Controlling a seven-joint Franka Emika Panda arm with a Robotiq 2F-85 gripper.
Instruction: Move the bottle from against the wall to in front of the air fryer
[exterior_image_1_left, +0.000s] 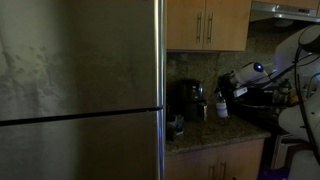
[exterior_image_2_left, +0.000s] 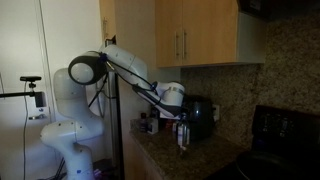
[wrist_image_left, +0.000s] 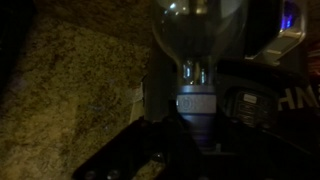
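Pincer closed around bottle, just beside black air fryer, speckled counter below

Home kitchen. Light wooden cabinets hang above my jaws, a mottled tiled backsplash runs behind them, and a speckled stone countertop lies below. A steel fridge stands well aside.
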